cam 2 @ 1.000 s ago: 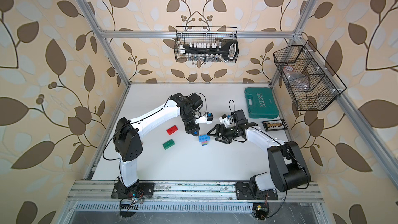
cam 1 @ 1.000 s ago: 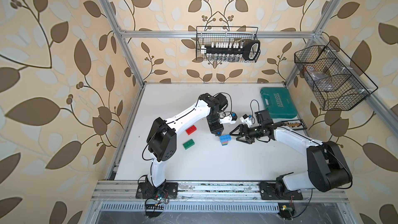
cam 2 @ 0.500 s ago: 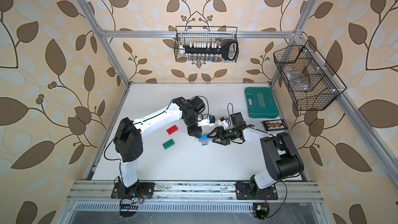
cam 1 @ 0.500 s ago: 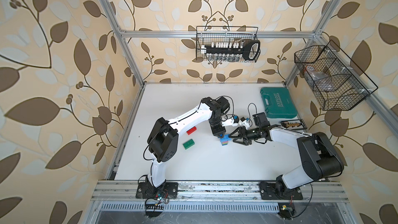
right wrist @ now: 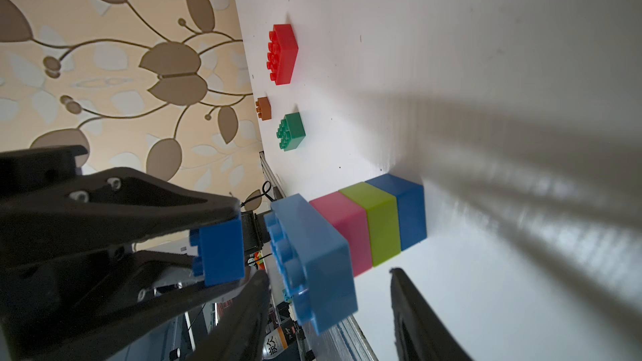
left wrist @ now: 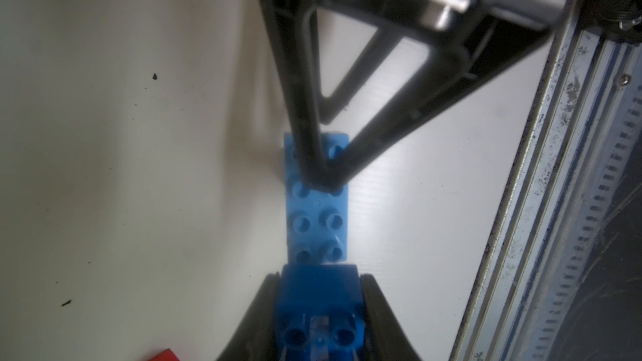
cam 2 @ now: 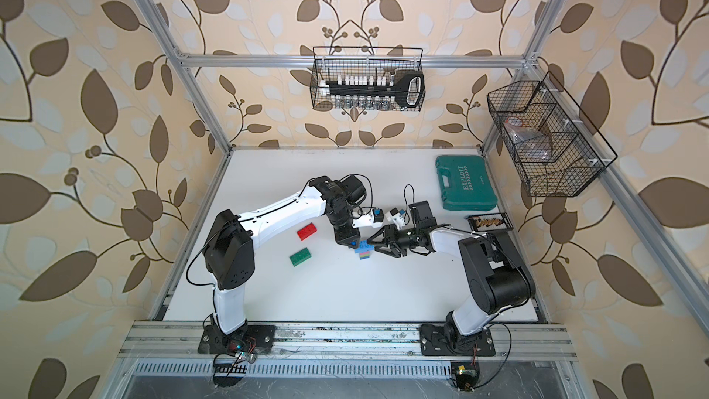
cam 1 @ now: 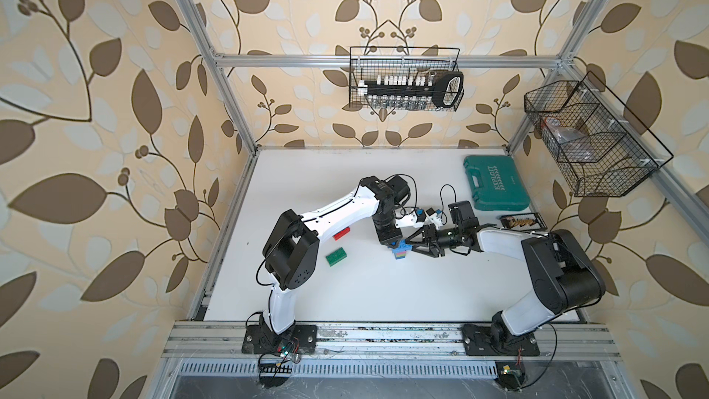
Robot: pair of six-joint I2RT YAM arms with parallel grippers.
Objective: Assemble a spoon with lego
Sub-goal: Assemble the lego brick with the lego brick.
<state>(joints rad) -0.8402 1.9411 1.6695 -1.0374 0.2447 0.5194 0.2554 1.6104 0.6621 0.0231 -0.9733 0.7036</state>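
Note:
A partly built spoon [right wrist: 364, 223] stands on the table as a dark-blue, lime and pink column with a long light-blue brick [right wrist: 312, 262] on top; both top views show it [cam 1: 401, 254] [cam 2: 364, 254]. My right gripper [right wrist: 326, 272] is open, one finger on each side of the light-blue brick, with a gap left on one side. Just beside that brick hovers my left gripper [left wrist: 319, 283], shut on a dark-blue brick [left wrist: 319, 303] [right wrist: 219, 255]. Loose lego lies further left: a red brick [cam 1: 341, 232], a green brick [cam 1: 336, 256] and a small orange brick [right wrist: 264, 108].
A teal tool case [cam 1: 495, 184] lies at the back right, with a small black tray [cam 1: 521, 221] in front of it. Wire baskets [cam 1: 404, 78] [cam 1: 591, 140] hang on the walls. A metal rail [cam 1: 383, 333] runs along the table's front edge.
My right gripper's jaws have narrowed around the light-blue brick. The left gripper has shifted slightly toward the column, still holding the dark-blue brick.

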